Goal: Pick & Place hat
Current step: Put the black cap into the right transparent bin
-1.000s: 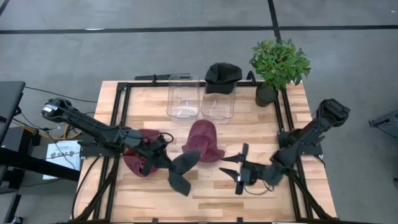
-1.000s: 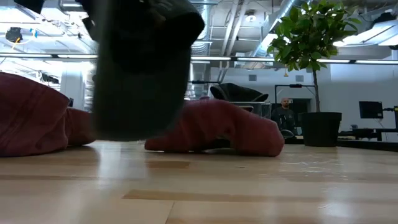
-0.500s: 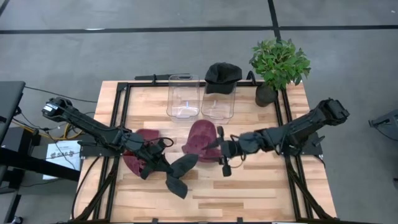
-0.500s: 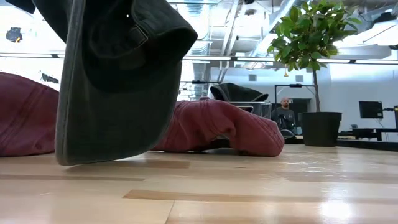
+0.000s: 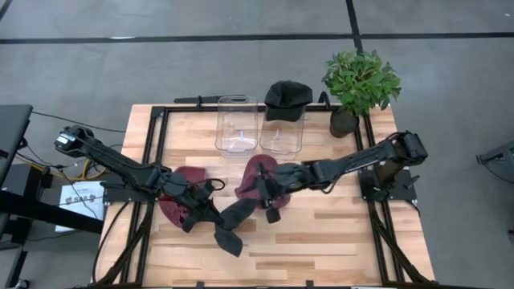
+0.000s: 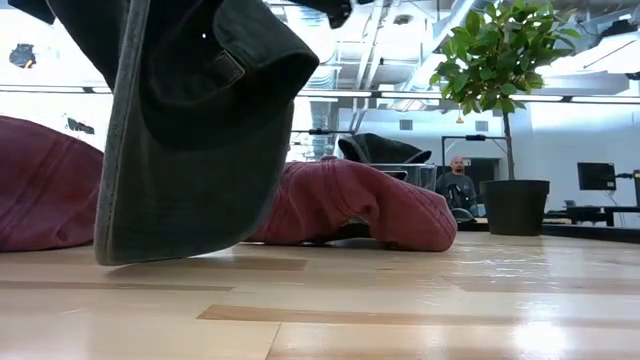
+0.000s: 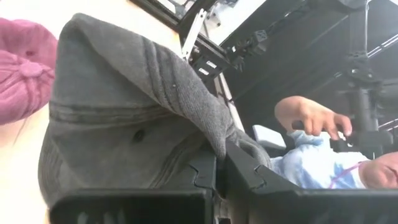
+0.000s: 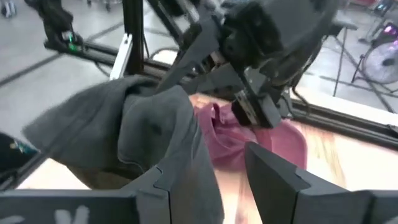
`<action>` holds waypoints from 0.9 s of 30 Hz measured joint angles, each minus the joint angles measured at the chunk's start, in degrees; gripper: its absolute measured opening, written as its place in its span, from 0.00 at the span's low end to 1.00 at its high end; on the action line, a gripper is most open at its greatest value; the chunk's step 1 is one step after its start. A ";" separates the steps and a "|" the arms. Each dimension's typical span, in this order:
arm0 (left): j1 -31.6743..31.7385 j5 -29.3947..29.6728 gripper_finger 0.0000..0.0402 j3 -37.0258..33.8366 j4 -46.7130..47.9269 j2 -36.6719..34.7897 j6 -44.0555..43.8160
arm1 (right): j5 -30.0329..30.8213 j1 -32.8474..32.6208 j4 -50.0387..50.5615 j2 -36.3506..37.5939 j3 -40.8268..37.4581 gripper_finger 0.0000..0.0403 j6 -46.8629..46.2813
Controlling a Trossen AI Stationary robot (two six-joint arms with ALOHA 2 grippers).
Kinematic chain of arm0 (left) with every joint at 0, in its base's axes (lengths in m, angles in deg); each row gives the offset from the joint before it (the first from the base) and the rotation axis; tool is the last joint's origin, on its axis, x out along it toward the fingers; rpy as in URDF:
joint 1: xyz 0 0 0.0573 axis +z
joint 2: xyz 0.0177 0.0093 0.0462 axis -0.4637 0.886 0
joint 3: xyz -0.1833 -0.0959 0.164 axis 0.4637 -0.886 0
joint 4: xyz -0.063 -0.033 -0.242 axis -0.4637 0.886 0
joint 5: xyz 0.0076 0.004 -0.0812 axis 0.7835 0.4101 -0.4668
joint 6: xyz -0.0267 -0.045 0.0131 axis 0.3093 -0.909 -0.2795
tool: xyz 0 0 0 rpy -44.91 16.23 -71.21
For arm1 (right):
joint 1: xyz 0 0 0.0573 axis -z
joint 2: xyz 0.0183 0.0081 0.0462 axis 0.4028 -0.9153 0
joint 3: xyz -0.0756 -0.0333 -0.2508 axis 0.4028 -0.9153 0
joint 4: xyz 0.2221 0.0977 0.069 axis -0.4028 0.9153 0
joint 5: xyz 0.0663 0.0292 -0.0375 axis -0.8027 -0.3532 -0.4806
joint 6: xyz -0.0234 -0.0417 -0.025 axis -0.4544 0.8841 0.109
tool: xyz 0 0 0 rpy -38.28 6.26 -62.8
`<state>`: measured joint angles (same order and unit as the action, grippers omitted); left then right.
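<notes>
A dark grey hat (image 5: pixel 231 221) hangs from my left gripper (image 5: pixel 209 213), which is shut on it above the table's near middle. Its lower edge (image 6: pixel 170 252) hangs just over the wood. My right gripper (image 5: pixel 269 204) reaches in from the right, open, over the near edge of a maroon hat (image 5: pixel 259 180) lying on the table. One of its fingers (image 8: pixel 169 182) stands right beside the grey hat (image 8: pixel 143 134); I cannot tell whether they touch. A second maroon hat (image 5: pixel 178 193) lies under my left arm. My left gripper pinches a bunched fold of the grey hat's cloth (image 7: pixel 210 135) between its two shut fingers, coming almost level from the table's left. The hat hangs below and beyond the fingers, slack, its crown toward the table's right.
Two clear containers (image 5: pixel 236 125) (image 5: pixel 281 135) stand at the far middle, the right one capped by a black hat (image 5: pixel 287 95). A potted plant (image 5: pixel 361 80) stands at the far right. Black frame rails (image 5: pixel 152 160) run along the table's sides. A person (image 6: pixel 458 182) sits in the room behind.
My right gripper has swept from the near right of the table toward its left, passing over the middle maroon hat up to the grey hat, and its wrist has rolled. The grey hat now hangs a little lower in the low view.
</notes>
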<state>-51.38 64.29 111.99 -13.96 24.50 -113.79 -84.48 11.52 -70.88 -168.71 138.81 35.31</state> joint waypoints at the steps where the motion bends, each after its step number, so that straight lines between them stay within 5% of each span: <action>1: 0.09 0.00 0.03 0.04 0.02 0.13 0.00 | -0.17 0.00 0.76 -1.31 1.63 0.35 0.53; 10: 0.07 -0.04 0.03 0.00 0.79 0.13 0.35 | -7.39 0.76 10.75 -7.44 13.18 0.34 2.15; 27: 0.07 -0.08 0.03 0.00 0.81 0.13 0.80 | -8.54 1.75 11.44 -11.31 14.05 0.34 1.02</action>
<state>-51.31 64.20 111.99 -13.15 24.63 -113.00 -93.03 13.27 -59.45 -180.02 152.86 36.33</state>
